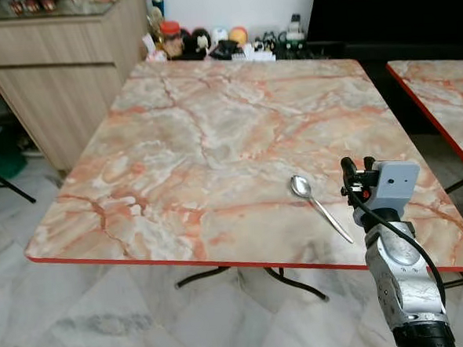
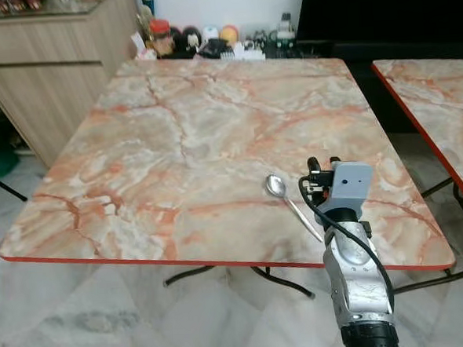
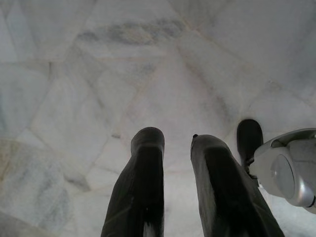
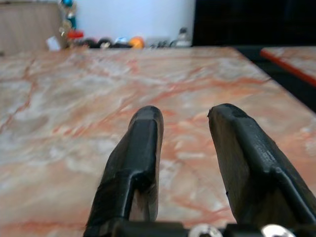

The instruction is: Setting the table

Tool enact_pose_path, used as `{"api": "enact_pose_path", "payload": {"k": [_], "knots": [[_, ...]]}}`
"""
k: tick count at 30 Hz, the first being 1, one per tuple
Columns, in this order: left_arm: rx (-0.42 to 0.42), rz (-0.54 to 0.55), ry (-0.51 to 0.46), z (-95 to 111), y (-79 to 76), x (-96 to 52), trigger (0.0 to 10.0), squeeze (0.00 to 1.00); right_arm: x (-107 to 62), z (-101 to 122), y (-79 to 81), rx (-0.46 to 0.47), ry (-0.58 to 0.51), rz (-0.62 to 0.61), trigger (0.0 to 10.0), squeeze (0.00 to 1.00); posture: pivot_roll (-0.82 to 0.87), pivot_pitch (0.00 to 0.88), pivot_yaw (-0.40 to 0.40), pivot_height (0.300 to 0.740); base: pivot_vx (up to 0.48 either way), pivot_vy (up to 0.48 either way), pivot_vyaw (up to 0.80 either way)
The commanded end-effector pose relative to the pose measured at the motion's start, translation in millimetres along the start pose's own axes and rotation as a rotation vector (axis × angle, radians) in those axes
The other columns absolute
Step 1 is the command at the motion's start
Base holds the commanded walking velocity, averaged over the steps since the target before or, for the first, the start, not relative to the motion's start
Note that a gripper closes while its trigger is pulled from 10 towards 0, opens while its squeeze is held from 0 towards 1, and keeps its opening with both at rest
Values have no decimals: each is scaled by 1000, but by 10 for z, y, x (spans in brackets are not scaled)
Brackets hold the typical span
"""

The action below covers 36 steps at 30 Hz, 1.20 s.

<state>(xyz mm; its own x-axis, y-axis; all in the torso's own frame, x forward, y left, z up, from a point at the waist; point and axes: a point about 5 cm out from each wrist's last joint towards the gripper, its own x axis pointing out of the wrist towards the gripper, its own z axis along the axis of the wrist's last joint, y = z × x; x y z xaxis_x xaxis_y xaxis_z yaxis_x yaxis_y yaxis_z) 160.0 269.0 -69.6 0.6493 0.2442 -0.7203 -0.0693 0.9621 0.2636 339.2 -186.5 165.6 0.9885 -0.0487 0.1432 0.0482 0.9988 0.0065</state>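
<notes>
Head view: a metal spoon (image 1: 318,204) lies on the marble table (image 1: 214,143) near its front right corner, just beside the raised right hand (image 1: 355,168). Right wrist view: that hand's fingers (image 4: 143,148) are spread, released, above the tabletop. Left wrist view: the left hand (image 3: 177,148) hangs parted, holding nothing, over the marble floor (image 3: 148,74).

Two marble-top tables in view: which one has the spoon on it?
The large table straight ahead: the spoon lies near its front right corner, just left of the right gripper. The second table, off to the right, shows just a corner, bare.
</notes>
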Motion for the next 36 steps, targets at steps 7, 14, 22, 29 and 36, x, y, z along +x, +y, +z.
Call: {"api": "enact_pose_path", "payload": {"k": [7,14,22,29,36], "knots": [[11,3,32,-104,27,-34,10000,0,-18,-43,51,-30,30,54,10000,0,101,127,-25,740,155,0,0],[18,2,33,-109,34,-36,10000,0,-32,-67,72,-13,53,59,10000,0,100,128,-24,740,288,0,414],[35,-35,38,-116,-27,-35,10000,0,-72,-162,90,-12,105,56,10000,0,94,126,-23,740,68,0,0],[40,-39,35,-116,-36,-37,10000,0,-176,-245,112,7,150,34,10000,0,94,133,-21,740,0,0,0],[53,-48,38,-131,-37,-43,10000,0,-312,-471,43,-45,321,71,10000,1000,86,143,-21,740,0,0,0]]}}
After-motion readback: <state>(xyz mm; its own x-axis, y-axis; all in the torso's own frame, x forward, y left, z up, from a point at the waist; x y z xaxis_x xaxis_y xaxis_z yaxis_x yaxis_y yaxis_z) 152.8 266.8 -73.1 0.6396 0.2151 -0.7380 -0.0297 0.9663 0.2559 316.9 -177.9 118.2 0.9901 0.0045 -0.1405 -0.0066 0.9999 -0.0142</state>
